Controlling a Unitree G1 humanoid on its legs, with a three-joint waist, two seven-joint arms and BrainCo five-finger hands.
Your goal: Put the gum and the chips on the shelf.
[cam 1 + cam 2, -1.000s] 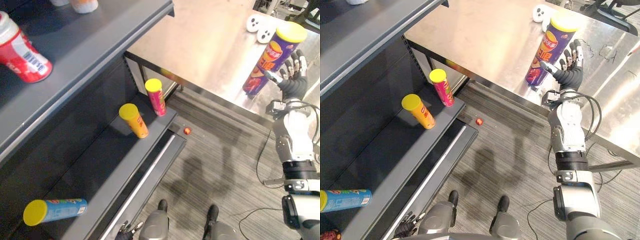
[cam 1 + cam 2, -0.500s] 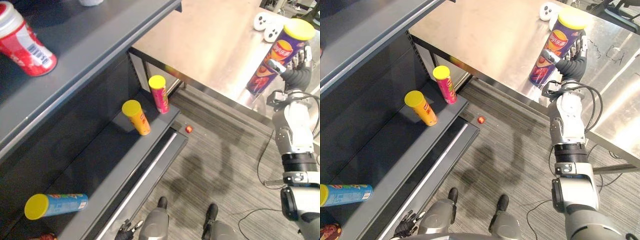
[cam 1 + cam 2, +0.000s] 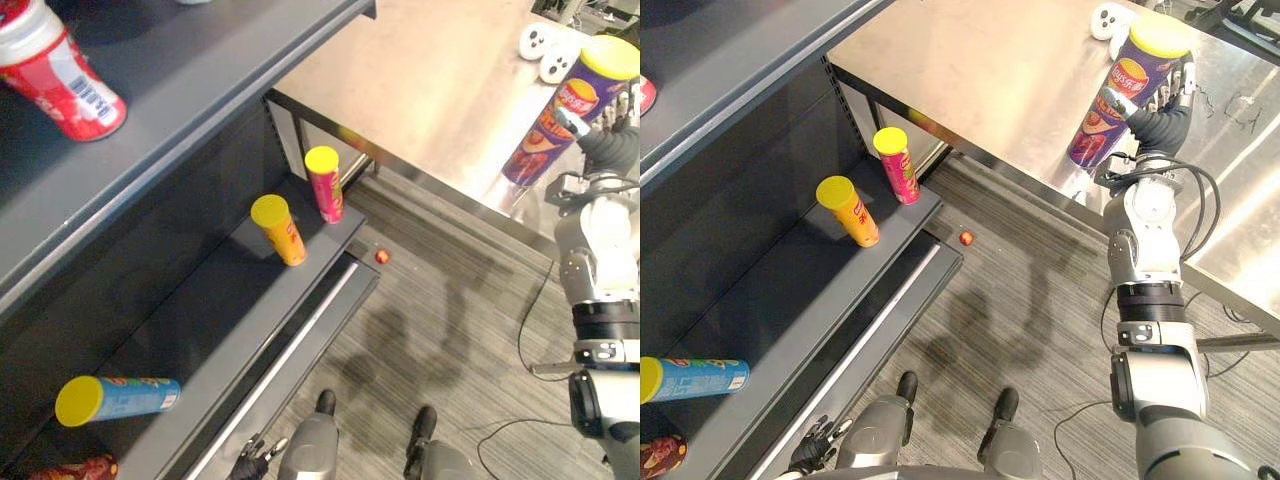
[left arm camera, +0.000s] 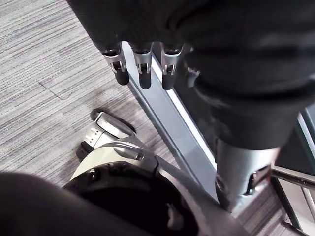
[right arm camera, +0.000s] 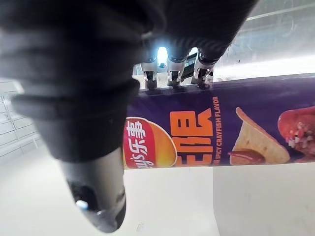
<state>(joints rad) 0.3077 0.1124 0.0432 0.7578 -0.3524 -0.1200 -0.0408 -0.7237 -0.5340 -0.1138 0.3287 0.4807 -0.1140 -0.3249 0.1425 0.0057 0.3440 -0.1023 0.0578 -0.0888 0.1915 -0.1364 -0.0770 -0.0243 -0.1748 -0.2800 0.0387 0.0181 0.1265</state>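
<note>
**Left eye view.** Purple chips can (image 3: 545, 140) upright on the steel table (image 3: 420, 90), near its front edge, with the right hand (image 3: 610, 148) round its middle. Two white rounded objects (image 3: 545, 50) just behind it on the table. Dark shelf (image 3: 200, 320) well apart, across a strip of floor. Judged step: lifting the can off the table, not yet begun.

**Right eye view.** Thumb (image 3: 1112, 100) laid across the near side of the can, fingers (image 3: 1183, 75) round the far side. Squeeze evenly and raise straight up, so as not to tip the base or knock the white objects. On the lower shelf board, yellow can (image 3: 852, 212) and pink can (image 3: 897, 165) upright near each other, blue can (image 3: 695, 378) upright farther along. Aim for the bare stretch between yellow and blue. Left hand (image 3: 815, 447) low beside the shelf front. Gum not identifiable with any certainty.

**Left wrist view.** Left hand's digits hanging straight and slack, holding nothing, above the striped floor (image 4: 39, 64) and beside the shelf's pale base rail (image 4: 177, 132). Best left idle for now.

**Right wrist view.** Printed side of the can crossing just past the palm, fingers reaching its upper edge, firmness of hold hard to judge. Check for slip at the start of the lift. Probably a smooth, tall, top-heavy thing: carry upright and slowly, set the base flat on the board, then release.
</note>
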